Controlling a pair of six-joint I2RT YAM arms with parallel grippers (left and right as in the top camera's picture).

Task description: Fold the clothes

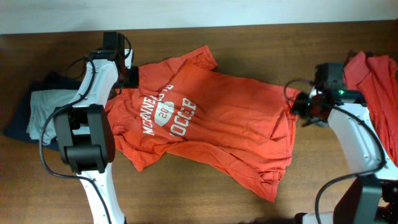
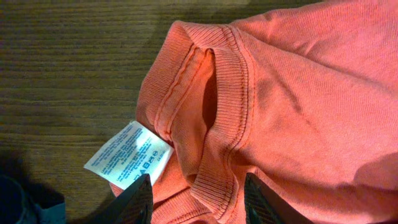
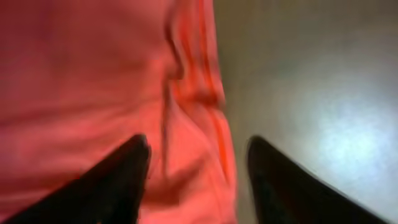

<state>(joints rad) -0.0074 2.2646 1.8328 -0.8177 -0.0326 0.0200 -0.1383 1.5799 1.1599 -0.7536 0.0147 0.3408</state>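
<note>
The orange-red T-shirt [image 1: 217,118] lies spread out on the brown wooden table [image 1: 186,199]. It is not folded. It lies at a slant, with its neck end toward the upper left and its bottom end toward the lower right. Big white letters [image 1: 171,115] show on the side facing up.

The collar [image 2: 230,93] is at the upper left of the shirt. A white tag [image 2: 127,155] sticks out beside it onto the wood. The left gripper [image 2: 198,182] is right at the collar. Its two fingers [image 2: 140,202] stand about half apart, one on each side of the collar's ribbed band. The cloth lies loose between them and is not pinched.

The right gripper [image 1: 300,106] is at the right edge of the shirt. Its wrist picture is blurry, but its dark fingers [image 3: 124,174] look well apart, with the stitched edge [image 3: 211,93] of the shirt lying between them. It does not seem to be holding anything.

A second orange-red shirt [image 1: 376,68] lies bunched at the far right of the table, apart from the first. At the far left, behind the left arm, sits a pile of folded dark blue and grey clothes [image 1: 37,109].
</note>
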